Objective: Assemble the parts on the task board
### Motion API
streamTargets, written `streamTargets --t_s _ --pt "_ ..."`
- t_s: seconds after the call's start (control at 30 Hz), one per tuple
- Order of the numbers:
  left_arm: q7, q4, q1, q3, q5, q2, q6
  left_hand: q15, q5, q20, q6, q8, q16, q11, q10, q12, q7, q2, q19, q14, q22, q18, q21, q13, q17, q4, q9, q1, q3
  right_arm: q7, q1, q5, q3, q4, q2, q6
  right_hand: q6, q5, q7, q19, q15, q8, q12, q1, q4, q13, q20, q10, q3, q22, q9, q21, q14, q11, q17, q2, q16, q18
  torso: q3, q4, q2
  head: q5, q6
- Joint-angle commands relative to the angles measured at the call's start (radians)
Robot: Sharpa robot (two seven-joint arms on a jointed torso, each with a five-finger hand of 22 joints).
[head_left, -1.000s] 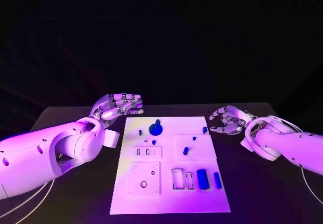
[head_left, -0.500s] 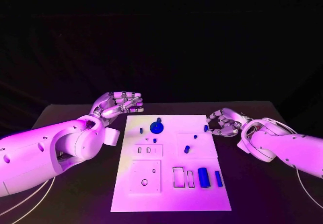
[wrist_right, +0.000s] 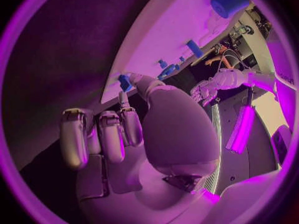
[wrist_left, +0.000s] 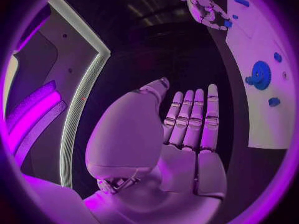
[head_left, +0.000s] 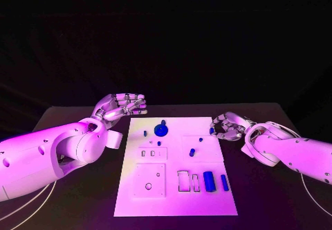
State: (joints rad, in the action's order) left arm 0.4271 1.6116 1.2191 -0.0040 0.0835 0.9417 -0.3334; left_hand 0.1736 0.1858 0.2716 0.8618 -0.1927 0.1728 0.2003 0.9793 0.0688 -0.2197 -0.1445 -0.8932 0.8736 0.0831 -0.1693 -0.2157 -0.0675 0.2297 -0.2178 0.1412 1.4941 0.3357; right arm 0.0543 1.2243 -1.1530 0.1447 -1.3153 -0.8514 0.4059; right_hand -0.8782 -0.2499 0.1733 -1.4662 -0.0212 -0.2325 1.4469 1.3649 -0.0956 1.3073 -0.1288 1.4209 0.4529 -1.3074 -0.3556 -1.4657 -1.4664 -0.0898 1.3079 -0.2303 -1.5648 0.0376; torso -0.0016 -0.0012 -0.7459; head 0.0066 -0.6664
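Note:
The white task board [head_left: 176, 201] lies mid-table. On it are a blue gear [head_left: 161, 129], small blue pegs [head_left: 192, 153] and two long blue blocks [head_left: 208, 182] near the front. My right hand [head_left: 227, 125] sits at the board's right edge with its fingers half curled. Its thumb tip reaches a small blue peg [wrist_right: 124, 81] standing by that edge [head_left: 211, 130]; I cannot tell whether they touch. My left hand [head_left: 122, 107] hovers off the board's far left corner, holding nothing; its fingers [wrist_left: 193, 117] lie straight and together.
Cut-out slots [head_left: 183, 181] and small holes mark the board's front half. Black table [head_left: 76, 201] surrounds the board on both sides. My left forearm [head_left: 48, 153] lies along the table's left side, and the right forearm [head_left: 290, 153] along its right.
My right hand has moved left to the board's right edge, beside the small blue peg. The left hand has stayed in place.

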Motion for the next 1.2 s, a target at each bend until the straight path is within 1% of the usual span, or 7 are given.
streamTargets --t_s 0.03,0.2,0.37,0.63,0.77,1.03,1.2 --pt "0.010 0.002 0.001 0.001 0.000 -0.001 0.015 -0.002 -0.003 -0.001 -0.008 0.004 -0.005 0.002 0.000 -0.004 -0.031 -0.003 0.004 -0.007 -0.001 -0.012 0.003 0.001 0.001 0.002 0.001 -0.003 0.003 0.005 -0.004 -0.010 0.000 0.006 0.005 -0.021 -0.010 -0.002 -0.001 -0.040 0.002 -0.006 0.005 0.001 0.000 0.119 0.004 0.006 0.007 -0.179 -0.001 -0.005 -0.104 0.000 0.263 0.009 -0.006 -0.010 0.0002 -0.0009 0.000 0.001 -0.001" --pt "0.009 0.002 0.001 0.001 0.000 0.000 0.015 -0.002 -0.003 -0.001 -0.008 0.004 -0.005 0.002 0.000 -0.004 -0.031 -0.003 0.004 -0.007 -0.001 -0.012 0.003 0.001 0.001 0.002 0.001 -0.003 0.003 0.003 -0.007 -0.010 0.000 0.012 0.011 -0.026 -0.022 0.001 -0.006 -0.041 0.005 -0.011 0.009 -0.003 0.001 0.123 0.007 0.011 0.017 -0.181 -0.002 -0.006 -0.104 0.004 0.263 0.014 -0.006 -0.010 0.0007 -0.0012 0.001 0.001 -0.003" --pt "0.009 0.002 0.001 0.001 0.000 0.001 0.015 -0.002 -0.003 -0.001 -0.008 0.004 -0.005 0.002 0.000 -0.004 -0.031 -0.003 0.004 -0.007 -0.001 -0.012 0.003 0.001 0.001 0.002 0.001 -0.003 0.003 0.000 -0.008 -0.010 0.000 0.017 0.016 -0.027 -0.024 0.002 -0.007 -0.041 0.006 -0.012 0.010 -0.003 0.001 0.124 0.008 0.012 0.019 -0.181 -0.002 -0.006 -0.104 0.005 0.263 0.015 -0.006 -0.010 0.0012 -0.0020 0.000 0.002 -0.003" --pt "0.008 0.001 0.001 0.001 0.000 0.001 0.015 -0.002 -0.003 -0.001 -0.008 0.004 -0.005 0.002 0.000 -0.004 -0.031 -0.003 0.004 -0.007 -0.001 -0.012 0.003 0.001 0.001 0.002 0.001 -0.003 0.003 -0.002 -0.009 -0.011 0.000 0.023 0.020 -0.027 -0.030 0.004 -0.009 -0.043 0.008 -0.015 0.012 -0.007 0.001 0.127 0.010 0.015 0.025 -0.183 -0.003 -0.009 -0.104 0.007 0.263 0.019 -0.006 -0.011 0.0008 -0.0012 0.000 0.002 -0.003" --pt "0.007 0.001 0.001 0.001 0.000 0.001 0.015 -0.002 -0.003 -0.001 -0.008 0.004 -0.006 0.003 0.000 -0.004 -0.031 -0.003 0.005 -0.007 -0.001 -0.012 0.003 0.001 0.002 0.005 0.001 -0.001 0.005 -0.002 -0.009 -0.011 0.000 0.024 0.022 -0.019 -0.045 0.005 -0.014 -0.044 0.012 -0.023 0.014 -0.014 0.000 0.130 0.013 0.018 0.033 -0.185 -0.005 -0.011 -0.104 0.011 0.263 0.025 -0.006 -0.011 0.0009 -0.0015 0.000 0.002 -0.003" --pt "0.006 0.001 0.001 0.001 0.000 0.002 0.016 -0.002 -0.003 -0.001 -0.008 0.004 -0.006 0.003 0.000 -0.004 -0.031 -0.003 0.005 -0.007 -0.001 -0.012 0.003 0.001 0.002 0.005 0.001 -0.001 0.005 -0.002 -0.009 -0.007 0.000 0.022 0.024 0.026 -0.092 0.001 -0.036 -0.048 0.028 -0.066 0.023 -0.026 0.008 0.141 0.027 0.032 0.052 -0.191 -0.022 -0.016 -0.104 0.030 0.263 0.047 -0.006 -0.013 0.0003 -0.0009 0.001 0.000 -0.004" --pt "0.006 0.000 0.001 0.001 0.000 0.002 0.017 -0.002 -0.003 -0.001 -0.008 0.004 -0.006 0.003 0.000 -0.004 -0.031 -0.003 0.005 -0.007 -0.001 -0.012 0.003 0.001 0.002 0.005 0.001 -0.001 0.005 -0.009 -0.009 -0.004 0.000 0.014 0.025 0.078 -0.102 0.000 -0.044 -0.051 0.035 -0.083 0.033 -0.030 0.012 0.154 0.033 0.046 0.058 -0.195 -0.030 -0.020 -0.104 0.038 0.263 0.057 -0.006 -0.014 0.0005 -0.0010 0.001 0.001 -0.005"
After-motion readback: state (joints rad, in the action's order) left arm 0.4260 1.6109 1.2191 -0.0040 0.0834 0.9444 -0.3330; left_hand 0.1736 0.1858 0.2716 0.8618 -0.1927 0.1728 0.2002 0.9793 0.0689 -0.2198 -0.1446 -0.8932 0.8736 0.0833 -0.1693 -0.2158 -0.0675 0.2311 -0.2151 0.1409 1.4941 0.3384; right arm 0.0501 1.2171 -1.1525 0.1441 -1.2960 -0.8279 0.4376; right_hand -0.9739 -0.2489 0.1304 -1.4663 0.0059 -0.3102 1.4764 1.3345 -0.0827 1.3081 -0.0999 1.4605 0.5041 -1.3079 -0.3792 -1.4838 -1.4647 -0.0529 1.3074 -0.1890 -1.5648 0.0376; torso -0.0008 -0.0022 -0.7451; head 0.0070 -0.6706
